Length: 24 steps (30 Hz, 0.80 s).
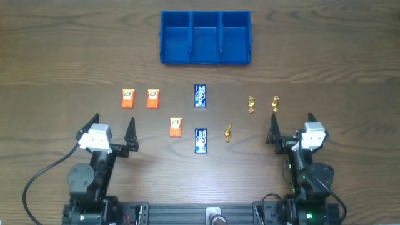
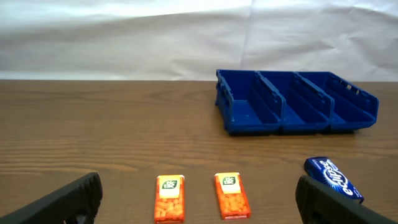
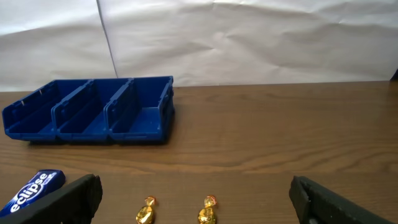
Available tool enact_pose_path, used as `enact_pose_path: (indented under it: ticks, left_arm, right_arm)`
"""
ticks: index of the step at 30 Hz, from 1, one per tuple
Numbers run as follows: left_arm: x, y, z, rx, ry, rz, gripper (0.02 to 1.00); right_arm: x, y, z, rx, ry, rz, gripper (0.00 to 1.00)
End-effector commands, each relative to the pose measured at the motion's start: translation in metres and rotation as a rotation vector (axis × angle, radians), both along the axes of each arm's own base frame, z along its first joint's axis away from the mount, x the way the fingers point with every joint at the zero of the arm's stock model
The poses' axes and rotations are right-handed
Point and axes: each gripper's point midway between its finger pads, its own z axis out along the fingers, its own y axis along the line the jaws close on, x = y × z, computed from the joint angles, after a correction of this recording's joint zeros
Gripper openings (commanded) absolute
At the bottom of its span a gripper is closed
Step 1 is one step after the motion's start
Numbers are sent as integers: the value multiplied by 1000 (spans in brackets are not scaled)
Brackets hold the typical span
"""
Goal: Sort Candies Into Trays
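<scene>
A blue tray (image 1: 206,60) with three compartments, all empty, stands at the far centre of the table. Three orange candy boxes (image 1: 128,99) (image 1: 153,99) (image 1: 176,127) lie left of centre. Two blue packs (image 1: 200,96) (image 1: 200,141) lie in the middle. Three gold wrapped candies (image 1: 251,104) (image 1: 275,103) (image 1: 228,132) lie to the right. My left gripper (image 1: 112,128) is open near its base, short of two orange boxes (image 2: 169,198) (image 2: 231,195). My right gripper (image 1: 292,125) is open and holds nothing, short of two gold candies (image 3: 147,211) (image 3: 208,210).
The wooden table has bare room around the tray (image 2: 249,127) (image 3: 165,102) and along both sides. A white backdrop hangs behind the table's far edge. One blue pack (image 2: 333,179) (image 3: 31,191) lies between the two grippers' fields.
</scene>
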Motion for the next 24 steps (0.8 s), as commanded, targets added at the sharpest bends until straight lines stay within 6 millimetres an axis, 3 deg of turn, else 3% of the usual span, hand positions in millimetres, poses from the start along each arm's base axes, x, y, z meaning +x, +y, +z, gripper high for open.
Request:
enact_pose_path:
  ticks: [1,6,9,15,20,24]
  left_arm:
    - [-1,-2,-16,14,43,-15,998]
    - [1,12,-18,28,50,64,998]
    - [2,13,-9,13,21,71,996]
    - [5,20,36,25,64,112,998]
    - [33,31,52,73,293,179,998]
    - [65,28,42,101,479,162,998]
  right_arm:
    - [0,-2,-1,-16,1,-8,998]
    - [0,-2,-1,-16,1,-8,998]
    - [0,-2,-1,-16,1,-8,998]
    - [0,-2,-1,-16,1,-9,998]
    - [0,-2,-1,-16,1,-8,1000]
    - [0,-2,-1,-16,1,-8,998]
